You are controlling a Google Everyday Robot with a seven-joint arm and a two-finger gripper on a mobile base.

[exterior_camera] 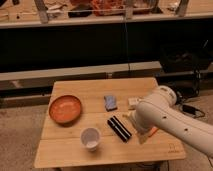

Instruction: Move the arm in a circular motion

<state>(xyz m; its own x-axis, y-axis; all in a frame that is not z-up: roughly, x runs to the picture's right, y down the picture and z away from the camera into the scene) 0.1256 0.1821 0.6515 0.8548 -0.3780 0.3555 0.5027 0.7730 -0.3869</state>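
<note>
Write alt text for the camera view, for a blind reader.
A cream-white robot arm reaches from the right over a wooden table, its gripper raised near a black object. An orange bowl, white cup and blue object lie farther left.

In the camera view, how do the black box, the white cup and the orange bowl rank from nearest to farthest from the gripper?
The gripper hangs well above the right front part of the table.
1. Black box: mid-table, just picture-left of the gripper.
2. White cup: further left, near the front edge.
3. Orange bowl: at the far left side.
</note>
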